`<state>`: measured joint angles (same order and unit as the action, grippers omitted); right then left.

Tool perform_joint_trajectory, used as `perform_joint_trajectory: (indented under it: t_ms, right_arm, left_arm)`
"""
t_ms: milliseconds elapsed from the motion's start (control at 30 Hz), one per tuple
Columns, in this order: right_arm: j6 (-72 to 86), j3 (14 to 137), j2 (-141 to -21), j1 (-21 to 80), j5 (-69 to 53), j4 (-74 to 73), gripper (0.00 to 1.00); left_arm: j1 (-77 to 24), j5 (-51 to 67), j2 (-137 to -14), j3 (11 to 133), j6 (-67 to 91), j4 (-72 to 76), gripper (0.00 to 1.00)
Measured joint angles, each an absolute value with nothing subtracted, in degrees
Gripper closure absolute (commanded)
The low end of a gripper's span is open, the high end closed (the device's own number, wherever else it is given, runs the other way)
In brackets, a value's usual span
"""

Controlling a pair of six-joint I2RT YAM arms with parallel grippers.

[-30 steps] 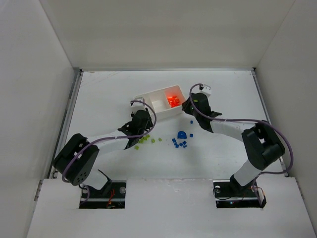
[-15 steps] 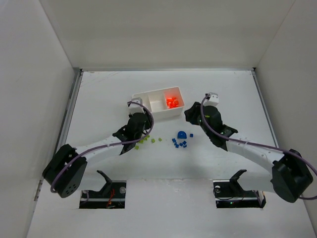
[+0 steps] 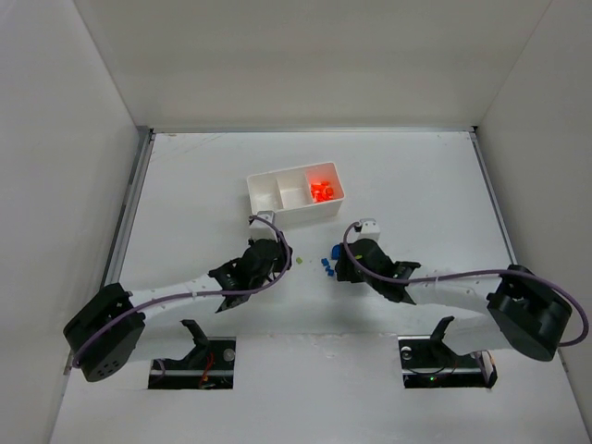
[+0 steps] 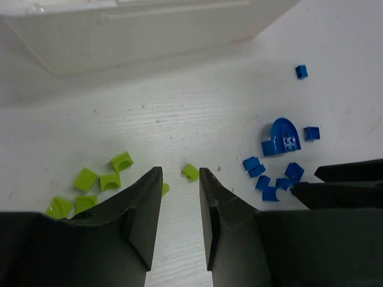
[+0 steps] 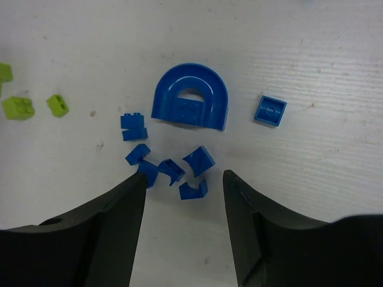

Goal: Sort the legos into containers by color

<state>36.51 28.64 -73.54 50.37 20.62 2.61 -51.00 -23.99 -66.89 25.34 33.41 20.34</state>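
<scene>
Right wrist view: right end effector is spread wide and empty, with its tips either side of the small blue bricks on the worktop. The pile sits straight ahead, partly inside the gap. The blue arch is just past the pile on the tray side, its flat base running roughly across the jaw line.

Left end effector shows a narrow gap with nothing in it. A single green brick lies right off the tips toward the tray, and the other green bricks are off to one side.

In the top view the orange bricks are in the tray's right compartment, and the other two compartments look bare. Blue and green bricks both lie loose on the tray's near side.

The right arm is nearer blue, the left nearer green. The likely next step is for the right to close on the blue pile. These bricks are too small to show a long axis, so it may pinch several or just nudge them.
</scene>
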Motion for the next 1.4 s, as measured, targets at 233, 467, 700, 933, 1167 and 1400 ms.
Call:
perform_joint_trajectory:
  t_ms: [233, 467, 700, 933, 1167, 1400]
  right_arm:
    - [36.42, 31.44, -80.23, 50.65, 23.29, 2.94, 0.28]
    - [35.77, 34.06, -83.64, 50.59, 24.86, 3.46, 0.26]
    - [35.59, 36.25, -86.96, 50.28, 25.93, 4.73, 0.35]
    - [35.73, 37.15, -88.23, 49.43, 27.07, 5.32, 0.45]
    - [35.81, 37.15, -88.09, 48.80, 27.46, 5.13, 0.58]
    - [35.40, 39.31, -82.98, 49.04, 27.94, 1.87, 0.58]
  left_arm:
    - [-52.51, -23.97, -66.81, 24.95, 34.65, 19.90, 0.68]
    - [-52.36, -23.97, -65.93, 24.95, 34.68, 19.97, 0.65]
    - [-50.46, -23.94, -64.64, 24.95, 34.81, 19.84, 0.59]
    - [-47.48, -23.99, -59.27, 24.95, 34.89, 19.55, 0.57]
    - [-45.74, -23.97, -55.72, 24.91, 34.72, 18.57, 0.57]
    - [-43.33, -23.83, -51.33, 23.88, 34.57, 15.53, 0.59]
